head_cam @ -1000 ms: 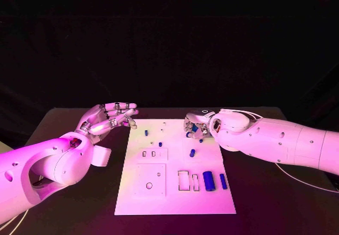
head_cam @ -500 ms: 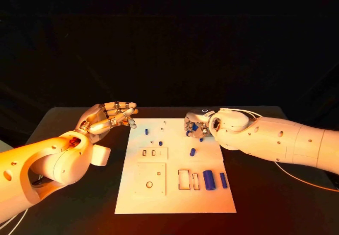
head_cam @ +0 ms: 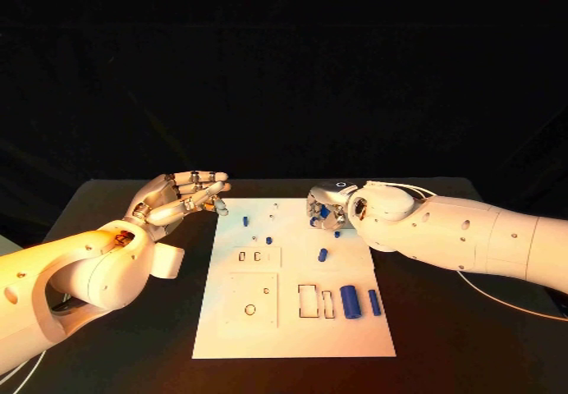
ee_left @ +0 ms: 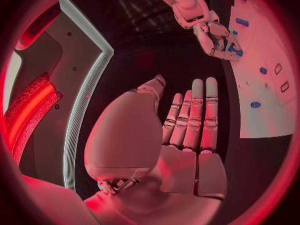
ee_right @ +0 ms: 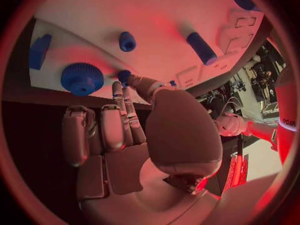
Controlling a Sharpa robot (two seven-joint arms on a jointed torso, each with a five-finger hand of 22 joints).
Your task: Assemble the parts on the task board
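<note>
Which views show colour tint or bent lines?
Head view: warm orange light, board edges straight, background black. Left wrist view: red tint, fisheye circle, board edge curves. Right wrist view: red tint too, board bends; the blue gear looks sharp.

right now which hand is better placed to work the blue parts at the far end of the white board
Right. The right hand sits over the far end of the white task board, its fingers beside the round blue gear-like part. The left hand hovers off the board's left edge, holding nothing.

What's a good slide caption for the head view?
Right hand reaches over the task board's far edge; left hand hovers beside it.
</note>
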